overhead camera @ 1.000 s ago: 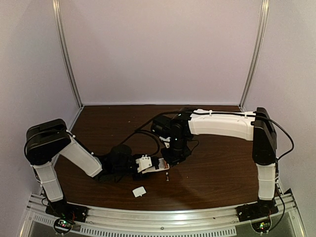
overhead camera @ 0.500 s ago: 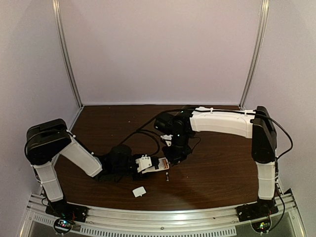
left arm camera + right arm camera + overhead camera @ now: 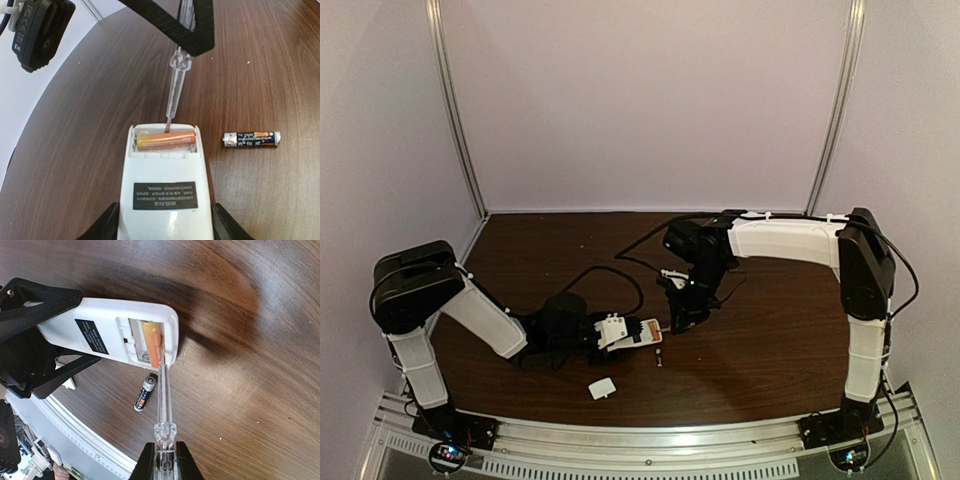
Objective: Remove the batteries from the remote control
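My left gripper is shut on the white remote control, back face up, at its near end. The battery bay is uncovered, and an orange-copper battery lies across it. A dark battery rests on the table just right of the remote. My right gripper is shut on a clear-handled screwdriver. Its tip is at the bay's far edge, against the orange battery. In the top view, the remote sits left of centre, with the dark battery beside it.
A small white cover piece lies on the brown table near the front rail. A black cable loops behind the left arm. Walls and metal posts close in the back and sides.
The right arm's wrist and forearm have swung to the right while the screwdriver tip stays at the remote's end. The left arm, the remote and the dark battery have not moved.
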`<action>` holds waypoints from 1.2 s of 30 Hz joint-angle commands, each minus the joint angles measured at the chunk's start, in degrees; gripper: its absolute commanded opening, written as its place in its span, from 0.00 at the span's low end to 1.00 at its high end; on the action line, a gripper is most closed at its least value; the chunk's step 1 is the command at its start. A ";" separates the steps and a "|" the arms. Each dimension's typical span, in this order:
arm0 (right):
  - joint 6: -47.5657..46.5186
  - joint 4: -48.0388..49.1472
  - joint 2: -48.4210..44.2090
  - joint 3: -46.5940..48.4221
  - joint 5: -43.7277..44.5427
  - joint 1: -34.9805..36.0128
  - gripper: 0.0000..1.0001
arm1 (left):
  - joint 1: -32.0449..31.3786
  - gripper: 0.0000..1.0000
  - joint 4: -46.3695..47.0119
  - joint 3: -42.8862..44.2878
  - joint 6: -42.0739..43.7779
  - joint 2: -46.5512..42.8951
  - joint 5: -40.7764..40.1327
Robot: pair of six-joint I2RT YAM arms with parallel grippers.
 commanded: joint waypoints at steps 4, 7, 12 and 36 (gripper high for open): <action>-1.38 3.97 4.11 -1.39 2.58 0.13 0.00 | -0.50 0.00 6.48 1.66 1.16 0.57 1.72; 1.01 2.13 3.71 0.43 8.94 0.67 0.00 | -0.53 0.00 6.48 1.74 1.17 0.57 1.48; 5.17 -1.99 4.02 4.06 18.07 2.71 0.00 | -0.53 0.00 6.19 2.00 1.23 0.74 1.47; 3.43 -8.89 5.10 6.71 17.33 7.21 0.00 | -0.52 0.00 6.22 2.10 1.42 0.92 1.37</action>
